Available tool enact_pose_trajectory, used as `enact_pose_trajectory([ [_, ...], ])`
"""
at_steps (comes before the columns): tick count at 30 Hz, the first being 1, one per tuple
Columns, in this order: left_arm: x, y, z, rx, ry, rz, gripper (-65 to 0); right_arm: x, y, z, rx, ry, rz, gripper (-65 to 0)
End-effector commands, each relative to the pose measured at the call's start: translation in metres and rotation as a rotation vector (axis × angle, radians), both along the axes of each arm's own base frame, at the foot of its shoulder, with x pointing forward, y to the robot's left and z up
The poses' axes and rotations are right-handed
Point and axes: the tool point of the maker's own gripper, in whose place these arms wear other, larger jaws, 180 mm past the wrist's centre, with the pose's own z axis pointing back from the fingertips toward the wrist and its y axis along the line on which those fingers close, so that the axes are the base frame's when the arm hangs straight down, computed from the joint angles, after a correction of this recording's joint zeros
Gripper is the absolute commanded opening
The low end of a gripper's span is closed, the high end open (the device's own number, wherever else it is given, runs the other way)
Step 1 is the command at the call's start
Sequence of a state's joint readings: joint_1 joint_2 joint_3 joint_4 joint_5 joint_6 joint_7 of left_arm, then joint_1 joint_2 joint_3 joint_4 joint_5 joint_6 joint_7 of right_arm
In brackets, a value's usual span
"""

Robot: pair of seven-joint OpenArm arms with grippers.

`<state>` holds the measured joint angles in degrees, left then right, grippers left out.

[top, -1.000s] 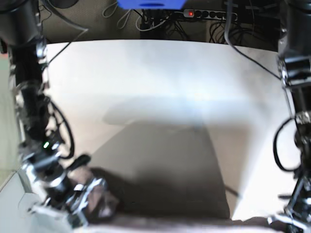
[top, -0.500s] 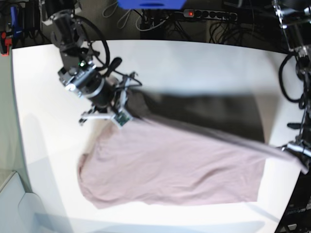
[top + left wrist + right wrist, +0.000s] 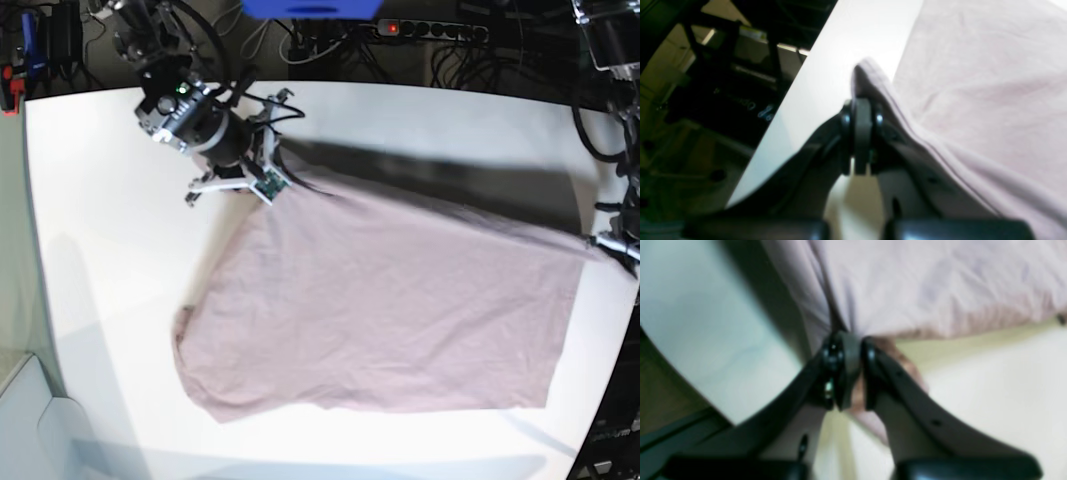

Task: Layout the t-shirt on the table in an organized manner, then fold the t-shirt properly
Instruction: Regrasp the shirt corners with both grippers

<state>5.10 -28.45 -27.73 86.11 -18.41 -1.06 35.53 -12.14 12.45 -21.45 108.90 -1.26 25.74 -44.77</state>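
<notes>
In the base view the right claw [image 3: 268, 188] sits at the upper left of the tabletop [image 3: 100, 230]. Its jaws stand narrow with a bunched corner of the pink t-shirt [image 3: 390, 310] pinched between them; the right wrist view shows the cloth gathered into a tight pleat right at the fingertips [image 3: 843, 350], with a sliver of gap between the two jaws. From this claw the shirt fans out down and to the right, lying spread over the middle of the tabletop, its lower edge running roughly straight along the near side and a rounded corner at the lower left. A dark shadow runs along the shirt's upper edge, between the two claws, so that edge looks lifted off the surface rather than flat.

At the far right edge of the tabletop the left claw [image 3: 612, 243] is pressed closed on the opposite corner of the shirt. In the left wrist view its jaws meet tightly at the tip [image 3: 862, 133], a hemmed edge of the t-shirt [image 3: 973, 100] draped over and beside them, and the tabletop [image 3: 826, 66] edge lies just to the claw's left.
</notes>
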Motion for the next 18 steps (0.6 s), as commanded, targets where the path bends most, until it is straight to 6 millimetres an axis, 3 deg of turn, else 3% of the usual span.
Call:
enact_pose_trajectory([
  [1,-0.003,0.012,0.008,0.034,-0.01,0.02,-64.6,0.002,0.003,0.007,0.016,-0.024,0.011,-54.2],
  [4,-0.008,0.011,-0.003,0.02,0.016,0.023,-62.0,0.0,0.005,0.007,0.024,-0.018,0.008,-50.9],
  [11,-0.033,0.003,-0.03,-0.004,0.084,0.024,-37.8,-0.009,0.002,0.001,0.016,0.005,0.003,-45.0],
  [13,-0.034,0.002,-0.031,-0.005,0.085,0.027,-36.5,-0.008,0.0,0.002,0.015,0.002,0.001,-43.4],
  [15,-0.04,0.003,-0.036,-0.006,0.099,0.03,-36.6,-0.013,-0.012,-0.003,-0.008,0.026,-0.033,-41.1],
  [18,-0.049,0.011,-0.036,-0.006,0.103,0.055,-36.6,-0.015,-0.026,0.007,-0.006,0.009,-0.085,-38.5],
])
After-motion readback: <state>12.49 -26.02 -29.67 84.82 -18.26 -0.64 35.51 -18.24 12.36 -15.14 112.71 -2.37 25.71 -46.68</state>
